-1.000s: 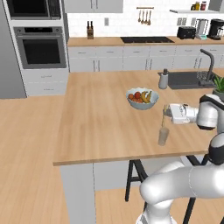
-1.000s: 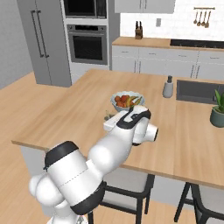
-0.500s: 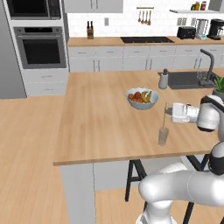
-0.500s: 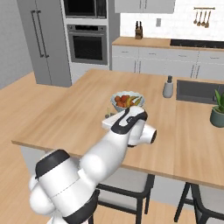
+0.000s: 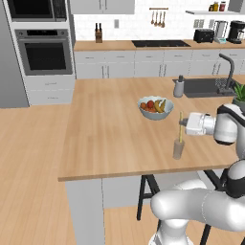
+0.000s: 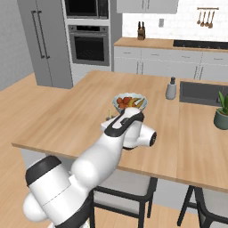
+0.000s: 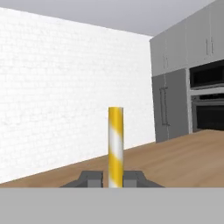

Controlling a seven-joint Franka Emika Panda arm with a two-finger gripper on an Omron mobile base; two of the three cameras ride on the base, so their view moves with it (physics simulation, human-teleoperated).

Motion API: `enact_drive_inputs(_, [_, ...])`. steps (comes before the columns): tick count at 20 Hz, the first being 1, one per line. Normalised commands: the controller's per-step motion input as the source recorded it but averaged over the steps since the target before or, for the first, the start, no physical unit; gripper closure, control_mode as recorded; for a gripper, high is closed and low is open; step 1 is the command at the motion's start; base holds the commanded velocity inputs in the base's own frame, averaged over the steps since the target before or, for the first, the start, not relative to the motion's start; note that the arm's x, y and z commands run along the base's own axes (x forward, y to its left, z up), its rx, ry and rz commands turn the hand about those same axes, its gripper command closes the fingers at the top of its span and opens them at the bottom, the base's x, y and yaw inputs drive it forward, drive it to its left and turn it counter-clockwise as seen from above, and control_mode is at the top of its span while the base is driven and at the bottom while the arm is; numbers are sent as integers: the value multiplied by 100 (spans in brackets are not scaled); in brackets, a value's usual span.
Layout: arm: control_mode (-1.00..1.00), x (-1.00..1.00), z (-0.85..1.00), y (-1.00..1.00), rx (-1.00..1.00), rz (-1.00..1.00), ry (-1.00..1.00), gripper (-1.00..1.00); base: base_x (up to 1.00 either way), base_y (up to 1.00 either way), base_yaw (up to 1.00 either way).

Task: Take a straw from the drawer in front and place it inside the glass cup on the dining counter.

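The straw (image 5: 180, 127) is held upright between the gripper (image 5: 182, 125) fingers, which are clenched on it, as is seen in the hand view, where the yellow-and-white striped stick (image 7: 115, 146) rises between the two dark tips. In the left base view its lower end stands directly above the glass cup (image 5: 178, 149), at or just inside the rim; whether it has entered cannot be told. The cup sits near the front edge of the dining counter (image 5: 105, 134), toward its right side, with a fruit bowl (image 5: 155, 107) further back and a dispenser bottle (image 5: 179, 86) beyond. The fetching is judged done; lowering and release remain.
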Motion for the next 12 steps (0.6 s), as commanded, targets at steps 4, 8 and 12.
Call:
enact_drive_inputs(4, [-100,10,-1,-10,-9,0,-2,100,0,0,0])
enact_drive_inputs(8, [-100,11,-13,-14,-5,0,0,100,0,0,0])
enact_drive_inputs(12, [-100,1,-22,-10,-1,0,0,100,0,0,0])
